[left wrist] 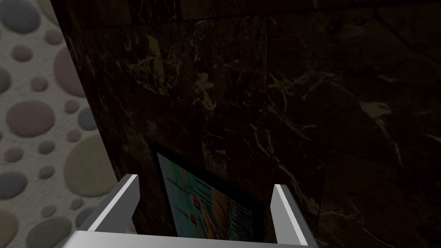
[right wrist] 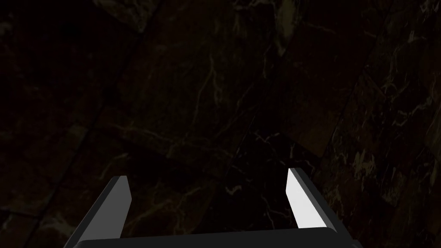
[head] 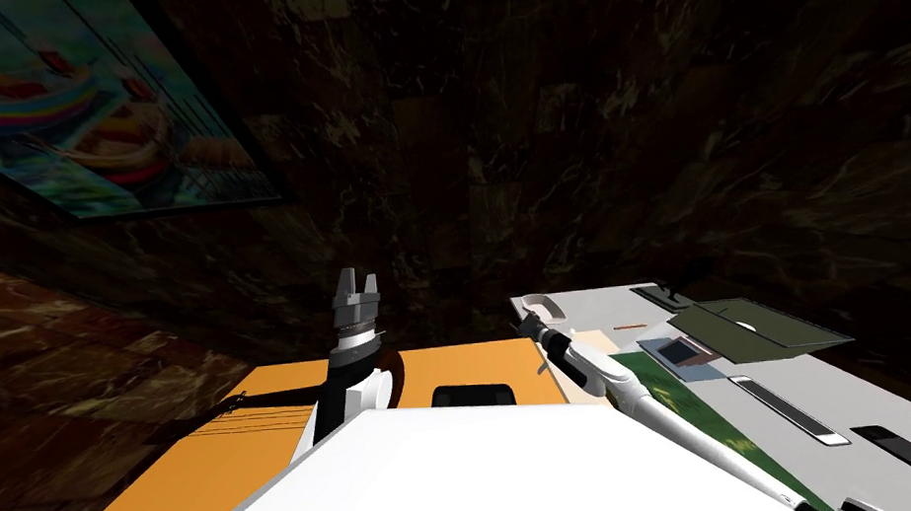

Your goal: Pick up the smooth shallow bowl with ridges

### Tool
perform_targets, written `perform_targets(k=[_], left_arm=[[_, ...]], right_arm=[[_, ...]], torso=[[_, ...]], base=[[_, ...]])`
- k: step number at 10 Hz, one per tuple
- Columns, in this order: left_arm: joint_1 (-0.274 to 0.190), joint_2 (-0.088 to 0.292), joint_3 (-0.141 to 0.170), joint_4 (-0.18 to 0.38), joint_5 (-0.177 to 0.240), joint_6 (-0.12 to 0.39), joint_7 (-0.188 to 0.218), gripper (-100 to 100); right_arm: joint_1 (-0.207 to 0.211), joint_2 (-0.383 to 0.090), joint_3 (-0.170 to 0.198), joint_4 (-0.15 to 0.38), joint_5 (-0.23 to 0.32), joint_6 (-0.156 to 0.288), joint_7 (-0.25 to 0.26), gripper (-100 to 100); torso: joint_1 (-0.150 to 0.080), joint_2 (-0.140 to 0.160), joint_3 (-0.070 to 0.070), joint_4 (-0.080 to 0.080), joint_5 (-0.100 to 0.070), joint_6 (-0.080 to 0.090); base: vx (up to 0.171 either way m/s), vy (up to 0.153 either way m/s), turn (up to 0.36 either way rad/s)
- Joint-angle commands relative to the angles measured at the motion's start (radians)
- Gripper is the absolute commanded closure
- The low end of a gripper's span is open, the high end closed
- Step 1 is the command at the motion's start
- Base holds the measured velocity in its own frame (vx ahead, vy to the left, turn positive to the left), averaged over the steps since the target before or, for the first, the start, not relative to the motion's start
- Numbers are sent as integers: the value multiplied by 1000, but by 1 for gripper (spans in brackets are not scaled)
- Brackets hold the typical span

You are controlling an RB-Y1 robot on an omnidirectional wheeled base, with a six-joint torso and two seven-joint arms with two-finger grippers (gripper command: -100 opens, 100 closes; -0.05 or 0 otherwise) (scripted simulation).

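Left gripper (head: 357,276): raised upright over the far edge of the flat orange table (head: 208,450), fingers towards the dark brown marble wall (head: 534,114). Its 2 blades stand wide apart with nothing between them.

Right gripper (right wrist: 207,174): its 2 fingers are spread wide and hold nothing, with the dark marble wall ahead of them. In the head view the white right arm (head: 609,377) reaches up along the near left edge of the light grey counter (head: 848,392), and its tip is at that counter's far left corner.

Smooth shallow bowl with ridges: I cannot tell which shape it is. A pale rounded outline (head: 543,304) at the grey counter's far left corner, right at the arm's tip, may be its rim or may be that gripper's own fingers.

Orange table: a small black rounded rectangle (head: 472,396) lies at its near edge, between the 2 arms.

Grey counter: it stands just beside the orange table's right edge. A flat dark green square panel (head: 755,330) lies near its far edge, and a mottled green strip (head: 690,401) runs along its left edge beside the arm.

Wall: a framed, brightly coloured picture (head: 89,112) hangs on it, well to the left of the left gripper.
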Motion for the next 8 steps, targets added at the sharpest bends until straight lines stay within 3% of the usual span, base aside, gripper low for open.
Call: perform_targets(k=[1,5,8], left_arm=[[0,0,0,0,0,0,0,0],[0,0,0,0,0,0,0,0],[0,0,0,0,0,0,0,0]], right_arm=[[-2,1,-8,46,18,-9,28,-100],[-35,-59,50,154,100,33,112,-100],[-45,-77,67,205,124,46,140,-100]], torso=[[0,0,0,0,0,0],[0,0,0,0,0,0],[0,-1,-1,0,0,0]], base=[[-6,-18,63],[0,-23,90],[7,-25,48]])
